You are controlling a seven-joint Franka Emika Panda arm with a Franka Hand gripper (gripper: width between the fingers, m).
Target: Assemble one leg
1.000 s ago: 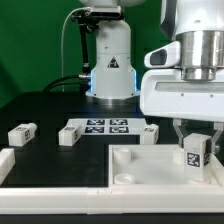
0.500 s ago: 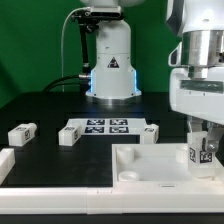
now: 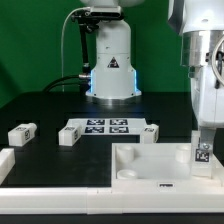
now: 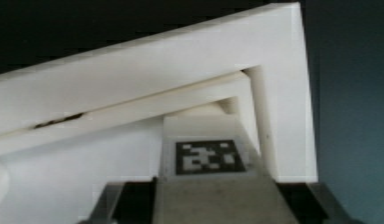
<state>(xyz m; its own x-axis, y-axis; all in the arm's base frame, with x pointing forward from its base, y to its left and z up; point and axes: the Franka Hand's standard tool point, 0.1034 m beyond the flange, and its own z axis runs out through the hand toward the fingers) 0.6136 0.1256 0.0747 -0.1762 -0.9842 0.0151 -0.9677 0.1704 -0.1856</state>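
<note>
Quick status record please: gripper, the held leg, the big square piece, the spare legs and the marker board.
gripper: shut on the leg
held leg: upright, over the square piece's corner at the exterior view's right
square piece: flat on table, front
spare legs: three in a row
marker board: flat, behind them
seating: cannot tell

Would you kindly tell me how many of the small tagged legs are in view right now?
4. One leg lies at the exterior view's far left, two flank the marker board at and, and one is held in the tool over the square piece. More may be hidden.
</note>
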